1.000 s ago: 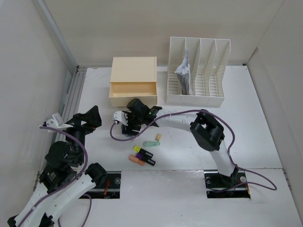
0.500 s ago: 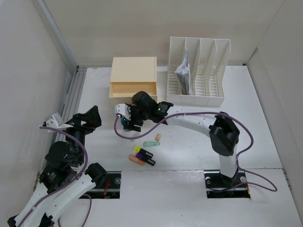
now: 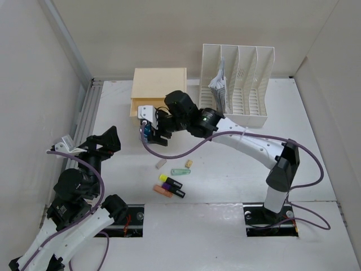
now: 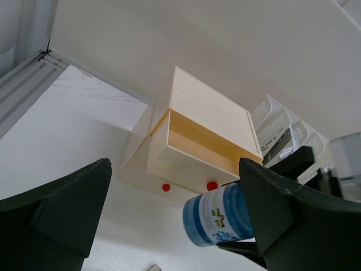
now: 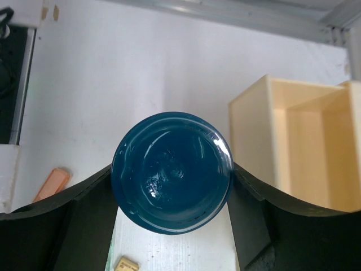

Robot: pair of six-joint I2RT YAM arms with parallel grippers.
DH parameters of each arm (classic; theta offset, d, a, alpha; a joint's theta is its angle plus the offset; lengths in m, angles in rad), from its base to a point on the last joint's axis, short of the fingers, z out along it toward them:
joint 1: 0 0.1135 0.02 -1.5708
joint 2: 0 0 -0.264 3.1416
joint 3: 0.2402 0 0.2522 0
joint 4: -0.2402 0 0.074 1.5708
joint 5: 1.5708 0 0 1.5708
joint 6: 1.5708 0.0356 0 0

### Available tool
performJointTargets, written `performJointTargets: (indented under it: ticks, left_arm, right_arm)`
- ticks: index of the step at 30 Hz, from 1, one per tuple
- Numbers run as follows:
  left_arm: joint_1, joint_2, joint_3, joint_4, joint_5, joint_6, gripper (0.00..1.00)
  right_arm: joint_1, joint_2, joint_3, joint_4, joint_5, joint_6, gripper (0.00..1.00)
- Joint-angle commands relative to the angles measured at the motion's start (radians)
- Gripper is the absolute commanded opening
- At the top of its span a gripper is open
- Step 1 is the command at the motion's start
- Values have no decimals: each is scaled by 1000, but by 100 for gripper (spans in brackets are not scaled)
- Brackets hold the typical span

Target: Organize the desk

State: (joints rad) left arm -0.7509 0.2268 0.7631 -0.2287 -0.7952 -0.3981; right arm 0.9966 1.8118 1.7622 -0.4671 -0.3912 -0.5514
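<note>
My right gripper (image 3: pixel 150 133) is shut on a blue bottle with a white label (image 3: pixel 147 132), held above the desk (image 3: pixel 316 152) just in front of the cream drawer box (image 3: pixel 159 84). In the right wrist view the bottle's round blue end (image 5: pixel 172 172) fills the gap between both fingers (image 5: pixel 84 217), with the open drawer (image 5: pixel 307 149) to its right. The left wrist view shows the bottle (image 4: pixel 220 214) below the pulled-out drawer (image 4: pixel 192 152). My left gripper (image 3: pixel 107 141) hangs open at the left with nothing in it.
A white slotted file rack (image 3: pixel 237 84) with papers stands at the back right. Several markers (image 3: pixel 171 188), a green piece (image 3: pixel 180 171), a tan eraser (image 3: pixel 189 164) and a small pale piece (image 3: pixel 161 164) lie near the front middle. A metal rail (image 3: pixel 90 107) runs along the left.
My right arm has lifted the bottle up in front of the drawer box. A small pale piece now shows on the desk where the gripper was. The left arm has not moved.
</note>
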Motion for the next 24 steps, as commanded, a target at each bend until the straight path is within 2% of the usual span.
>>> performJointTargets:
  ticks: [1, 6, 11, 18, 24]
  left_arm:
    - [11, -1, -2, 25, -13, -5, 94]
    - [12, -1, -2, 25, -13, -5, 94]
    - [12, 8, -2, 25, -13, -5, 94]
    - [12, -1, -11, 15, -13, -5, 94]
    - [12, 8, -11, 15, -4, -5, 94]
  right_arm:
    - [11, -72, 92, 5, 3, 13, 34]
    - [11, -94, 152, -18, 60, -7, 34]
    - [11, -103, 161, -7, 220, -19, 34]
    - [11, -114, 79, 114, 421, -28, 34]
    - [-10, -114, 60, 189, 515, 1, 33]
